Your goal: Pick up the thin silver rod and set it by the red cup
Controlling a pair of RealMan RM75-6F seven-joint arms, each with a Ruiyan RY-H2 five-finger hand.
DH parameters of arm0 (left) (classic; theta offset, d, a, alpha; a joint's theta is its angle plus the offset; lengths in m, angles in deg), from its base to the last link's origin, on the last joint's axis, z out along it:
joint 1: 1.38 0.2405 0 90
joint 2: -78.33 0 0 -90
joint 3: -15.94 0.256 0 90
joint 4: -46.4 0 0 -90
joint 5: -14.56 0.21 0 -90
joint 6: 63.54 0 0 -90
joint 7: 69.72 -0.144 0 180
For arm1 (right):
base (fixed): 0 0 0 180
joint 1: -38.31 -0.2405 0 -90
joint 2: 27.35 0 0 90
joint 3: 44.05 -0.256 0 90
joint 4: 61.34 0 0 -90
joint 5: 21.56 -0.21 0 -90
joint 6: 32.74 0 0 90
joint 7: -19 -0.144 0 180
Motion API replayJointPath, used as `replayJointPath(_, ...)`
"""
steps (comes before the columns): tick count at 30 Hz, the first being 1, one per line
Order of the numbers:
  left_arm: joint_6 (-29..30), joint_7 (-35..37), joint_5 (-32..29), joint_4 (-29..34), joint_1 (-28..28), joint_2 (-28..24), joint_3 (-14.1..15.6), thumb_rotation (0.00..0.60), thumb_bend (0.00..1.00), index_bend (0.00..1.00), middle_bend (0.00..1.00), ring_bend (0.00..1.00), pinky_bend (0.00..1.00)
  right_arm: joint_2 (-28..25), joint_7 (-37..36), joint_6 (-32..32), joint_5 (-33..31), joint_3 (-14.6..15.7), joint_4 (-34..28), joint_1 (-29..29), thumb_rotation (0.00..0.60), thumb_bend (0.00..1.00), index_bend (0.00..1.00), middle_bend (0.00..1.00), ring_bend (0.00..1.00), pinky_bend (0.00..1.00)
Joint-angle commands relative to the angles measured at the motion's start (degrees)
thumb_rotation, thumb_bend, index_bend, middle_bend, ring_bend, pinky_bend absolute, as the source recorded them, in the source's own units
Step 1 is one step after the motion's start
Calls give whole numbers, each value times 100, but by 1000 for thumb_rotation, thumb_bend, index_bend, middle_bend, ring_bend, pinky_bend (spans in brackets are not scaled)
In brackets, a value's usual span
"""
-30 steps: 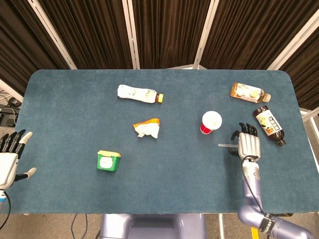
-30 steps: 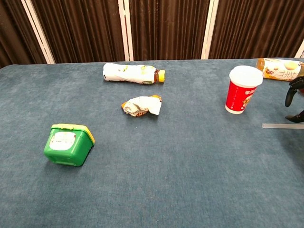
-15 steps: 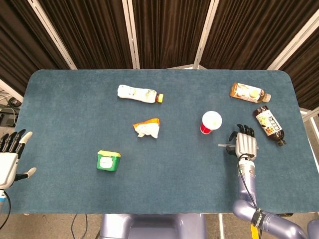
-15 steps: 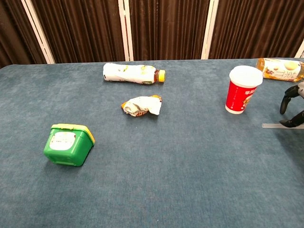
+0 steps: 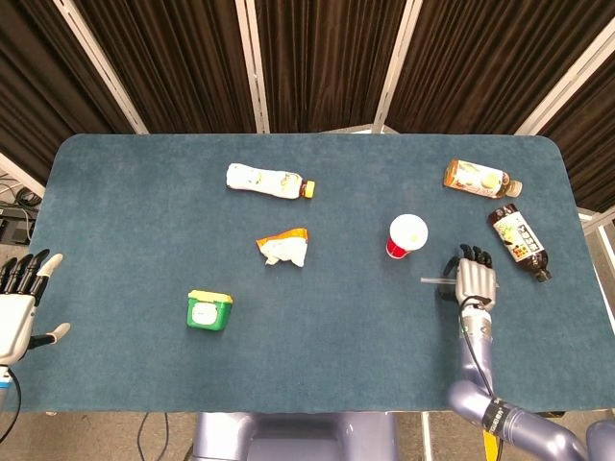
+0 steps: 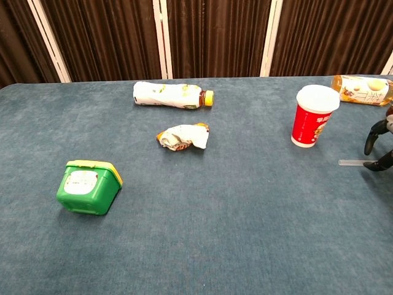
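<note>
1. Rod first: it's lying flat on the blue table, just right of the red cup and a bit nearer you. Only its left end pokes out from under your right hand. In the chest view the same rod shows as a thin pale strip, near the red cup but not touching it.
2. Your right hand sits right over the rod's right end, palm down, fingers curled toward the cloth. In the chest view the dark fingertips touch down at the rod, but I can't tell if they're pinching it or just resting on it, since most of that hand is cut off by the frame edge.
3. Your left hand is off the left edge of the table, fingers spread wide, holding nothing. The chest view doesn't show it.
4. Other stuff on the table: a white bottle lying on its side toward the back, a crumpled wrapper in front of it, and a green tub with a yellow rim near the front left.
5. Over on the right: an orange-label bottle at the back and a dark bottle lying just beyond your right hand.
</note>
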Motion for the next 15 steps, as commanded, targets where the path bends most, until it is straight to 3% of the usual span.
replayJointPath(1,-4,-7,-5,5,-3,0,-3,600,47,0,0,0,0,1,-4,71,-58,8,36,-11,600,301,510,107,0,0)
replayJointPath(15,-3,-1,-1,2,-5,1,-1,600,49,0,0,0,0,50,-27,128,-176,44,244,-27,600,336,510,107,0,0)
